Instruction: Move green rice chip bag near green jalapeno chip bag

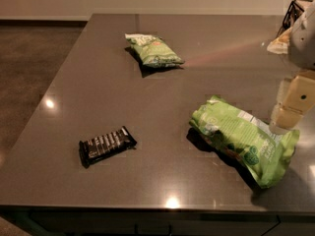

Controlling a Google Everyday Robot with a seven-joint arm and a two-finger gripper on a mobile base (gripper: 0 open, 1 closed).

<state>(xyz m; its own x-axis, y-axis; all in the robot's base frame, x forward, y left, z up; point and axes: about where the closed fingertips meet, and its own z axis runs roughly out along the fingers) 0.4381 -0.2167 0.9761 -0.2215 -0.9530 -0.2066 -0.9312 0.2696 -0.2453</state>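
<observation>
**Pincer by the big bag's edge, small bag well across the worktop**

Camera view: the grey worktop carries three things besides a black wire basket at the back right. The rice chip bag, large, crinkled and lime green, lies on its side near the front right, with its white label patch and dark round logo facing up. The jalapeno chip bag, smaller and plumper, lies toward the back and left of centre, well apart from it. A dark snack bar sits at the front left, off the line between the two bags.

The pincer hangs at the right side of the frame, just beside the upper right edge of the rice chip bag. It is open and does not have hold of the bag, but I cannot tell whether it touches the bag. The bag itself lies flat on the worktop.

The step in hand looks like the grasp, and several things could go wrong:

- **Slipping grip:** the bag is puffy and slick, so a grip on the thin rim alone could slip.
- **Sagging and dragging:** held only by the rim, the bag could sag and drag along the worktop.
- **Sliding away:** pressing down on the air-filled body could squirt it sideways toward the nearby front edge.
- **Moving the target:** a low carry might sweep into the jalapeno chip bag and shove it away.
</observation>
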